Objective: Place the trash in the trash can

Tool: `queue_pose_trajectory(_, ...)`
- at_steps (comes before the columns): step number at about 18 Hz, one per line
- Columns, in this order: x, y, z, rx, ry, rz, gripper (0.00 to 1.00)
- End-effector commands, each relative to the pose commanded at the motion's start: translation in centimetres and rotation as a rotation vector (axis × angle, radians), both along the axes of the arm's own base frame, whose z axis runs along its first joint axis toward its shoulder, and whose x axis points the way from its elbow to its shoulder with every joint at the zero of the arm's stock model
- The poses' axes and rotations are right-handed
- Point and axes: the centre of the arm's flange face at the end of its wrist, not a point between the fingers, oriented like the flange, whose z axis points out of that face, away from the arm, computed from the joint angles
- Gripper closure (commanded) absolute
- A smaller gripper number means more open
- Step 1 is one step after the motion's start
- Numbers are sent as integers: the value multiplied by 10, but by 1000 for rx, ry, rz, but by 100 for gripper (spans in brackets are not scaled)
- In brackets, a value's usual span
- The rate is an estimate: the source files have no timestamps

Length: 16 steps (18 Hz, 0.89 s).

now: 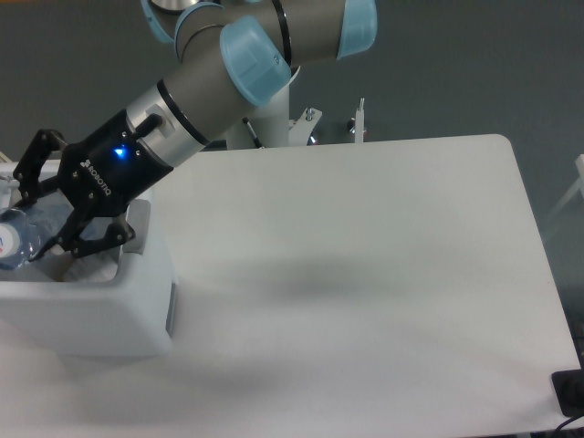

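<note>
The gripper (36, 196) holds the bottle (23, 234) between its jaws over the trash can (100, 306) at the tabletop's (365, 274) left end, where a release too near the far wall could tip it outside.

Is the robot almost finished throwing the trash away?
Nearly, though nothing clearly looks done yet. In hand: the tool grips the bottle right over the open trash can at the table's left side. Left: let the bottle drop in. Something pale lies in the can under the tool, too hidden to tell if it's the wrapper.
</note>
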Motion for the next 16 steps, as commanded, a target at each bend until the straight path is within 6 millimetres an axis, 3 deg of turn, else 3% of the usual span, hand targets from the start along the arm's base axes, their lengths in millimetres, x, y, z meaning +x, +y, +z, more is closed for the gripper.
queue_pose_trajectory(4,-8,-3,0,-5,-5,16,0)
queue_pose_trajectory(7,-76,-27,-3,-10,-11,131,0)
queue_pose_trajectory(10,-158,-58,-26,-30,-31,255,0)
queue_pose_trajectory(12,-203,-80,-39,-41,-44,326,0)
queue_pose_trajectory(13,-222,-93,-45,-47,-50,361,0)
queue_pose_trajectory(16,-258,-116,-62,-81,13,415,0)
